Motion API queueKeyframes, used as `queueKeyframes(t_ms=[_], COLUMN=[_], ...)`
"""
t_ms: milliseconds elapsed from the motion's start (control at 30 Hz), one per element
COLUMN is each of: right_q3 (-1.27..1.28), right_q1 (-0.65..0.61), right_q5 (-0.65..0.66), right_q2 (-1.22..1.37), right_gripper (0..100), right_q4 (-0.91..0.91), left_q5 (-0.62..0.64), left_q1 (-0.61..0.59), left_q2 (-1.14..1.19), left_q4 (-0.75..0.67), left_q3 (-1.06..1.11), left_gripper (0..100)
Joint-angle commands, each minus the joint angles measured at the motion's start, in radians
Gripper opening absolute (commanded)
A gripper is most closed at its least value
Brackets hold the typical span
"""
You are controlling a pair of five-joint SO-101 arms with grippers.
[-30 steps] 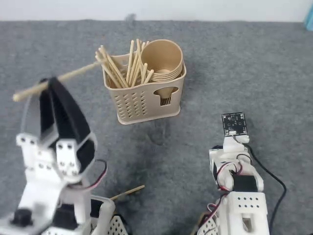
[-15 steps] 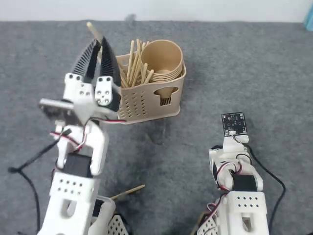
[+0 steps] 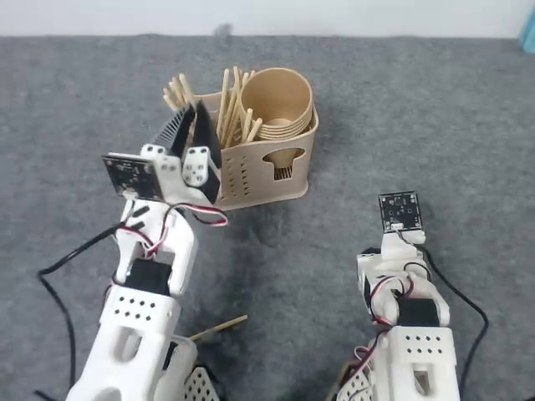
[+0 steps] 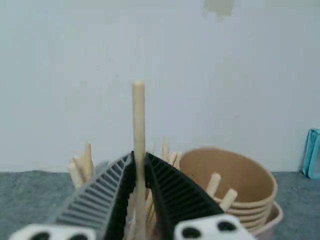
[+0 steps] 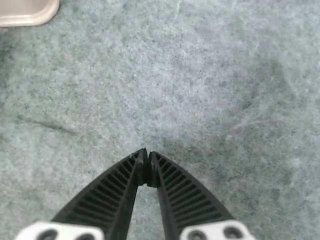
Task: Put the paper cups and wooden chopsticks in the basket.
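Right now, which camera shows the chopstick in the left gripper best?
Left wrist view: the chopstick stands upright, pinched in the left gripper, its top end clear against the wall. In the high view the gripper covers most of it, and it blends with the chopsticks in the basket.

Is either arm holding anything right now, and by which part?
The left gripper holds a wooden chopstick partway along its shaft, one end standing clear above the jaws. The right gripper is shut on nothing.

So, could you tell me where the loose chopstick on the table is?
In the high view the loose chopstick lies on the grey mat beside the left arm's base, apart from the basket farther back.
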Motion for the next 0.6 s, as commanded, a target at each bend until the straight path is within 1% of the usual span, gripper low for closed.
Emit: queueKeyframes(t_ms=[0, 200, 400, 467, 533, 567], right_q3=[-0.009, -0.009, -0.009, -0.009, -0.009, -0.009], right_q1=[0.012, 0.012, 0.012, 0.012, 0.013, 0.013], right_q5=[0.014, 0.014, 0.012, 0.012, 0.012, 0.012], right_q2=[-0.022, -0.022, -0.022, -0.022, -0.022, -0.022], right_gripper=[0.8, 0.8, 0.8, 0.8, 0.8, 0.8], right_q4=[0.005, 0.007, 0.007, 0.007, 0.005, 0.004], left_q5=[0.012, 0.008, 0.006, 0.006, 0.006, 0.006], left_q1=[0.005, 0.000, -0.020, -0.034, -0.052, -0.061], left_q2=[0.005, 0.003, 0.002, 0.002, 0.000, 0.000], left_q4=[0.003, 0.005, 0.009, 0.066, 0.201, 0.292], left_q3=[0.039, 0.101, 0.002, -0.056, -0.137, -0.188], left_gripper=[1, 1, 1, 1, 1, 1])
